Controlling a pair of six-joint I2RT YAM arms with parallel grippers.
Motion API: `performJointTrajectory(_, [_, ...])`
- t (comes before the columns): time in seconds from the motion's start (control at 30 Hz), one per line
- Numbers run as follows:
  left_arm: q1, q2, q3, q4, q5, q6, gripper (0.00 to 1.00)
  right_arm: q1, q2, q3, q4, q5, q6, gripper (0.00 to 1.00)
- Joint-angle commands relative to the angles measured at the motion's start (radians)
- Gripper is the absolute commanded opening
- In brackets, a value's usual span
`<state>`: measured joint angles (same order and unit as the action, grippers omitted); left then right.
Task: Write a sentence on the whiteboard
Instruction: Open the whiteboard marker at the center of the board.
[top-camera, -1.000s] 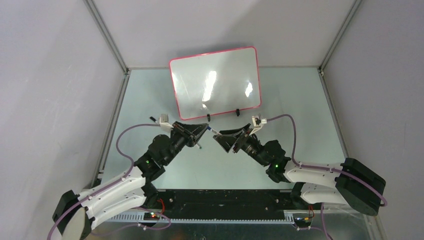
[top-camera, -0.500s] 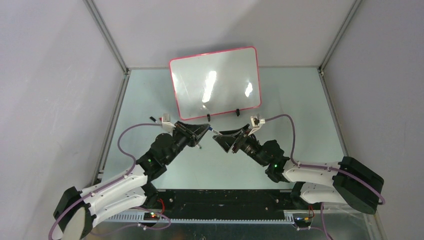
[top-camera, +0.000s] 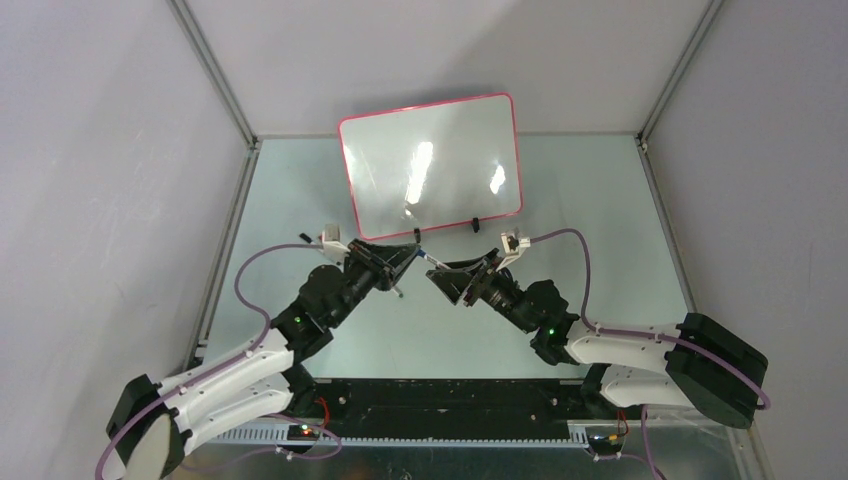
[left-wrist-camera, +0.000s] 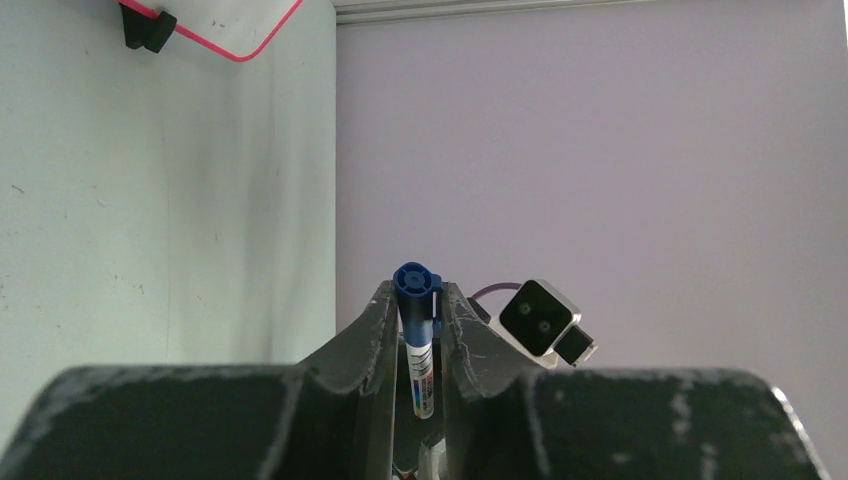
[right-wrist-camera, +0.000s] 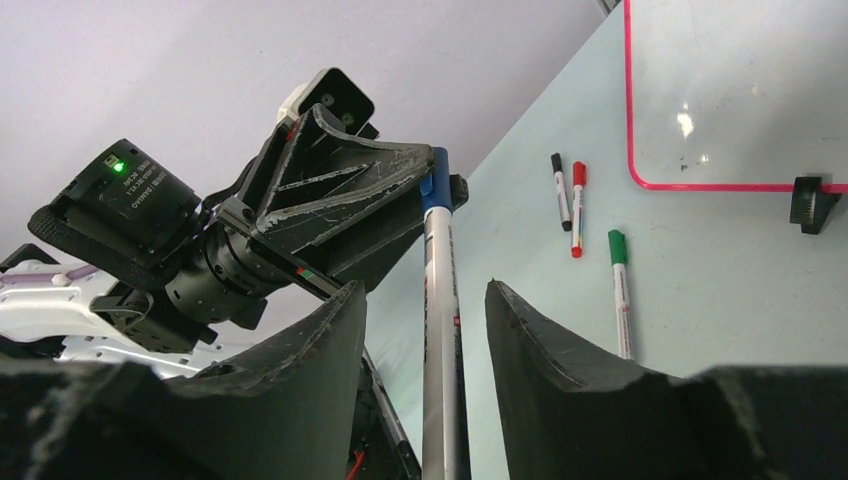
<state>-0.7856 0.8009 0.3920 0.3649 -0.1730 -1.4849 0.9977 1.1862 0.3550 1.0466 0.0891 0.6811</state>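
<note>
- We are seeing the whiteboard (top-camera: 430, 165) standing at the 12 o'clock end of the worktop (top-camera: 600, 230).
- The left pincer (left-wrist-camera: 417, 295) is pinching a blue marker (left-wrist-camera: 418, 340) by its capped end, at the board's 6 o'clock.
- The right pincer (right-wrist-camera: 423, 290) is standing spread, its fingers straddling the marker's barrel, apparently without touching it.

I'm seeing bright, even overhead light; two lamp reflections are glaring off the whiteboard (top-camera: 455, 140). Shadows are falling faint; the wrist views' near foreground is blurring.
</note>
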Motion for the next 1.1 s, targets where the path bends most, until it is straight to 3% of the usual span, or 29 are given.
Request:
performJointTrajectory(0.0, [-0.012, 0.01, 0.04, 0.04, -0.005, 0.008, 0.0, 0.007, 0.009, 0.037, 0.068, 0.004, 0.006, 0.5])
performJointTrajectory(0.27, [-0.015, 0.016, 0.034, 0.043, -0.007, 0.01, 0.0, 0.006, 0.001, 0.036, 0.072, 0.015, 0.002, 0.47])
performJointTrajectory(0.47, [-0.02, 0.02, 0.028, 0.048, -0.012, 0.006, 0.0, 0.007, 0.003, 0.036, 0.077, 0.016, 0.005, 0.36])
performJointTrajectory(0.67, [-0.024, 0.025, 0.029, 0.05, -0.012, 0.007, 0.0, 0.006, 0.001, 0.036, 0.08, 0.017, 0.01, 0.19])
performJointTrajectory(0.8, [-0.024, 0.015, 0.025, 0.046, -0.017, 0.008, 0.0, 0.006, -0.008, 0.036, 0.065, 0.027, 0.012, 0.0])
performJointTrajectory(1.07, [-0.019, -0.086, 0.019, -0.105, -0.173, 0.089, 0.0, 0.006, -0.097, 0.036, -0.108, 0.051, -0.008, 0.0])
